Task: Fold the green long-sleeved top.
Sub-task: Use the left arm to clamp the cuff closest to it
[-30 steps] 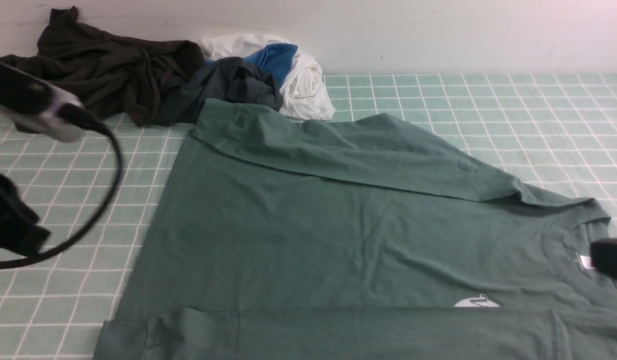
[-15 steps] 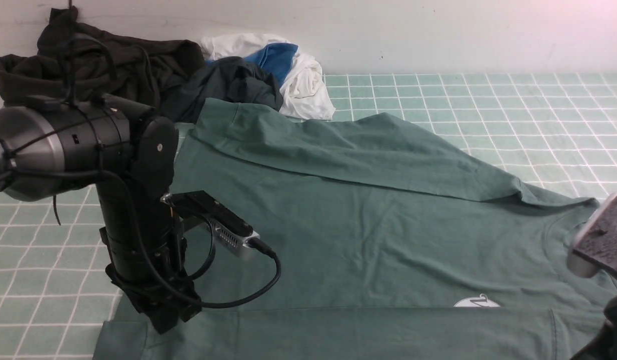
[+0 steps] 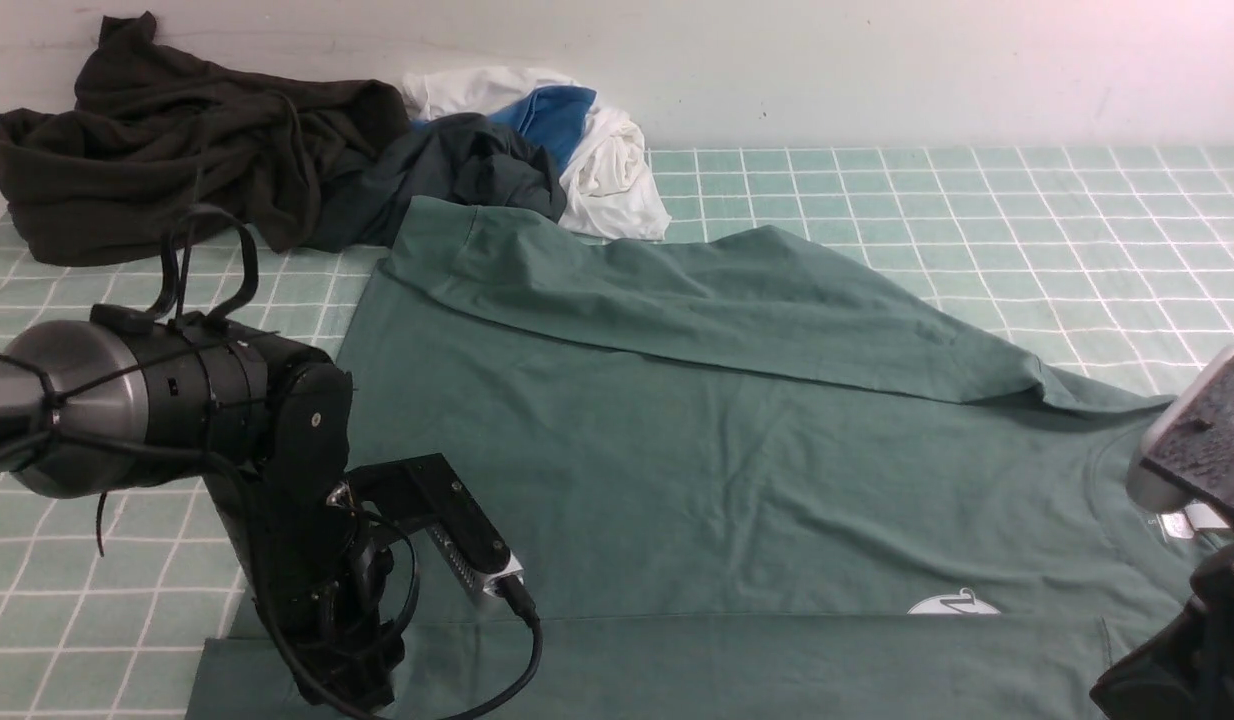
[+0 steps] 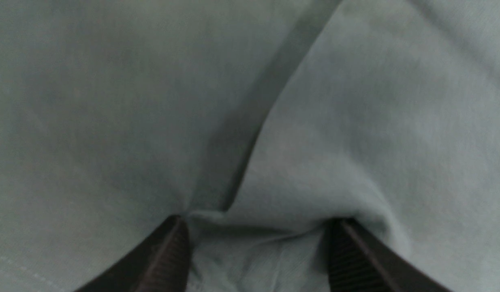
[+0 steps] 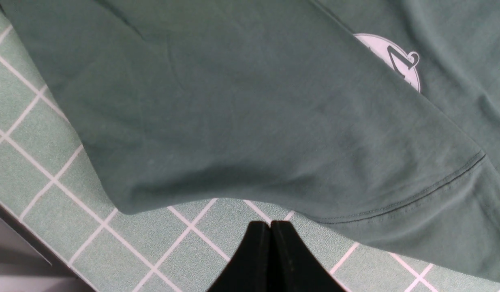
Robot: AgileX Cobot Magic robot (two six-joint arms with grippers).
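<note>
Left arm (image 3: 177, 410) lowered onto green long-sleeved top (image 3: 677, 470), 7 o'clock | left jaws released, right jaws clenched empty | pinch all layers.

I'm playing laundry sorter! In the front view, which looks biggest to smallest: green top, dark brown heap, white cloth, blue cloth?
Largest first: green top, dark brown heap, white cloth, blue cloth. Both cloths are partly hidden.

green top (image 3: 677, 480): matt soft jersey cloth | table cover (image 3: 977, 200): matt, textured | L arm (image 3: 67, 420): brushed metal + blk plastic
</note>
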